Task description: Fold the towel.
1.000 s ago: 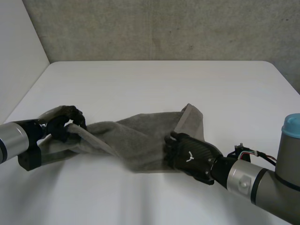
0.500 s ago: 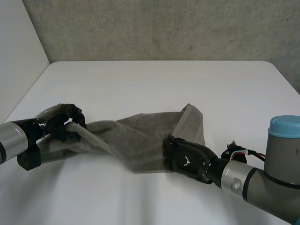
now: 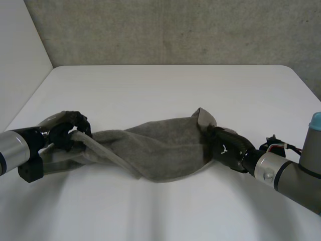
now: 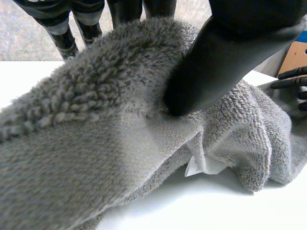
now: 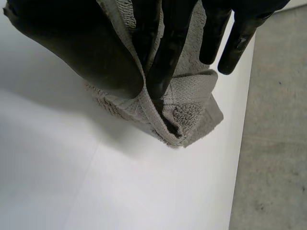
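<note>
Because the towel (image 3: 160,150) lies twisted and bunched on the counter (image 3: 165,90) between the two grips, an uneven pull could fold it crooked or slip it free. The left robot hand (image 3: 70,131) sits low, fingers curled around one end. The right robot hand (image 3: 225,145) pinches the opposite corner.

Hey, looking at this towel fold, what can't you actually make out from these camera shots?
How the towel's layers stack: head view, its twisted top folds cover them.
The towel's corners at the left hand: head view, bunched inside its curled grip.
Print on the white label: left wrist view, too small, partly under a fold.
The right hand's palm side: head view, turned away against the towel.
</note>
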{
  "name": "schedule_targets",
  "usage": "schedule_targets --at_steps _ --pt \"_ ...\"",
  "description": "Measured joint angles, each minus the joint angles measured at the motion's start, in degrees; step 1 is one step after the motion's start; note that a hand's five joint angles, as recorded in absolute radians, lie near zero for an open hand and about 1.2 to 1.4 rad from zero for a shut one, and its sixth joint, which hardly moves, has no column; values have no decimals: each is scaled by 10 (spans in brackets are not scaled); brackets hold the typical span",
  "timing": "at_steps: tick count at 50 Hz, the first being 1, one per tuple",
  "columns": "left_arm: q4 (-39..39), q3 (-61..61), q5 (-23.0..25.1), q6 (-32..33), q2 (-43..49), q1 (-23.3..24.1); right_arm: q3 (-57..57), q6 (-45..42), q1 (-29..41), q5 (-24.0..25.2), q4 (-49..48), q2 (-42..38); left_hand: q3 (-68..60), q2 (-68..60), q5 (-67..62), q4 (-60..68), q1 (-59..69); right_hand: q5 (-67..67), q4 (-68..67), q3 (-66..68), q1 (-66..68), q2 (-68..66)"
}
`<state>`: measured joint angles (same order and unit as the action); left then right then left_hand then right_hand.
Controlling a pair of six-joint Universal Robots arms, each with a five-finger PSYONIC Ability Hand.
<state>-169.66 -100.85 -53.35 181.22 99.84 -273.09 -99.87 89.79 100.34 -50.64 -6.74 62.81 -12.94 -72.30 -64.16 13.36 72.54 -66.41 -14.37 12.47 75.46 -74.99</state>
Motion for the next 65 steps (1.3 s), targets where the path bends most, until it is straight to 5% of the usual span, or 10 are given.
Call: schedule_targets --at_steps 7,13,17,33,43,50,58,65 --pt "5 -4 2 -1 -16 0 0 211 -14 6 18 70 0 0 0 0 0 0 0 0 0 0" --pt "10 -19 4 0 -46 4 1 510 -36 3 22 161 0 0 0 0 0 0 0 0 0 0" --pt "10 -32 5 1 -58 13 -1 595 -43 -9 42 182 0 0 0 0 0 0 0 0 0 0" --pt "5 4 -6 5 7 42 75 460 -32 -86 147 108 0 -5 0 0 0 0 0 0 0 0" --pt "7 245 -39 -9 82 99 307 582 9 -127 112 58 0 -5 -7 0 4 0 0 0 0 0" --pt "-19 445 -85 -61 84 122 460 742 13 -210 0 116 0 -5 -7 0 5 0 0 0 0 0" --pt "-118 381 -81 -132 43 111 357 774 7 -198 -50 176 0 -5 -7 0 5 -1 0 0 0 -2" --pt "-185 201 -40 -139 36 82 168 696 3 -149 -48 196 0 -5 -7 0 5 -1 0 0 0 -2"
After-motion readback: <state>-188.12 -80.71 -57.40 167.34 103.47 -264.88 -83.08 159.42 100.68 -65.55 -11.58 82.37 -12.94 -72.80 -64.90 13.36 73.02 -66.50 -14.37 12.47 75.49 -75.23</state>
